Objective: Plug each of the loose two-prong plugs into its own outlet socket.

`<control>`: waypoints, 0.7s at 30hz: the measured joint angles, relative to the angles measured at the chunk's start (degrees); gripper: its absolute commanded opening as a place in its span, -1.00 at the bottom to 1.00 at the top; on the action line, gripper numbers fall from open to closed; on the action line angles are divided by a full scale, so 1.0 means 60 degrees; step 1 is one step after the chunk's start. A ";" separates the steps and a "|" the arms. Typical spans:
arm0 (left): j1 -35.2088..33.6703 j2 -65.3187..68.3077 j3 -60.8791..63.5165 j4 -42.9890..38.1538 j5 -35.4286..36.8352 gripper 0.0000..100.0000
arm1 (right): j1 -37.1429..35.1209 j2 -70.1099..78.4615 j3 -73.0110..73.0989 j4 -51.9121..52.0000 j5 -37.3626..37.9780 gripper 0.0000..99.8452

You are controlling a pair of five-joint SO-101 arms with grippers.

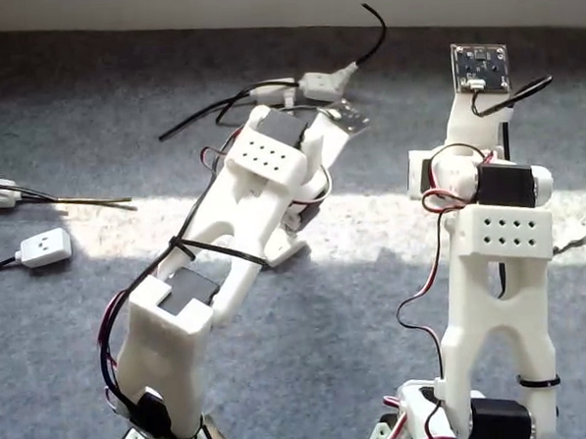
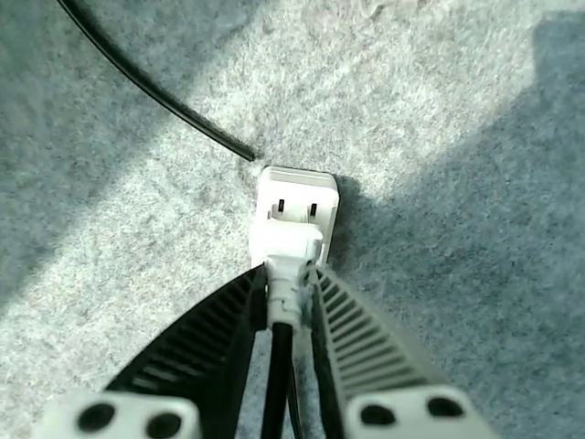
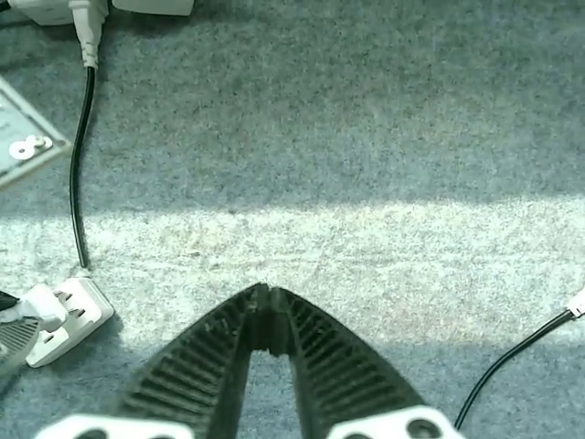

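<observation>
Pinching the white two-prong plug (image 2: 291, 245) by its ribbed neck, the left gripper (image 2: 287, 279) holds it against the white outlet socket (image 2: 297, 183), which lies on the grey carpet (image 2: 439, 110). Both prongs (image 2: 281, 206) show bare metal, so seating is judged incomplete. Plug: light, rigid moulded plastic. Its neck and cord (image 2: 279, 366) flex, so a hold further forward on the hard body should transmit push better. Socket: light, unanchored, likely to slide on the pile. Nearby, the right gripper (image 3: 267, 311) is pressed together, holding nothing. A further free socket (image 1: 44, 247) lies well apart.
</observation>
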 measured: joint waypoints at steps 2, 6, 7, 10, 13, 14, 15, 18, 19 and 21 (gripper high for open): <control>0.0000 0.0000 -0.0044 -0.0015 0.0000 -0.99 | 0.0000 0.0000 0.0000 0.0000 0.0000 -0.99; 0.0015 0.0059 -0.0059 -0.0015 0.0000 -0.99 | -0.0015 0.0000 0.0000 0.0000 0.0000 -0.99; 0.0015 0.0059 -0.0059 -0.0015 0.0000 -0.99 | -0.0015 0.0000 0.0000 0.0000 0.0000 -0.99; 0.0015 0.0059 -0.0059 -0.0015 0.0000 -0.99 | -0.0015 0.0000 0.0000 0.0000 0.0000 -0.99; 0.0147 0.0059 -0.0059 -0.0015 0.0000 -0.99 | -0.0015 0.0000 0.0000 0.0000 0.0000 -0.99; 0.0234 0.0059 -0.0059 -0.0015 0.0000 -0.99 | -0.0015 0.0000 0.0000 0.0000 0.0000 -0.99; 0.0337 0.0059 -0.0059 0.0000 0.0000 -0.99 | -0.0015 0.0000 0.0000 0.0000 0.0000 -0.99; 0.0615 0.0059 -0.0059 0.0205 -0.0015 -0.99 | -0.0015 0.0000 0.0000 0.0000 0.0000 -0.99; 0.0674 0.0059 -0.0059 0.0220 -0.0029 -0.99 | -0.0015 0.0000 0.0000 0.0000 0.0000 -0.99; 0.0674 0.0059 -0.0059 0.0220 -0.0015 -0.99 | -0.0015 0.0000 0.0000 0.0000 0.0000 -0.99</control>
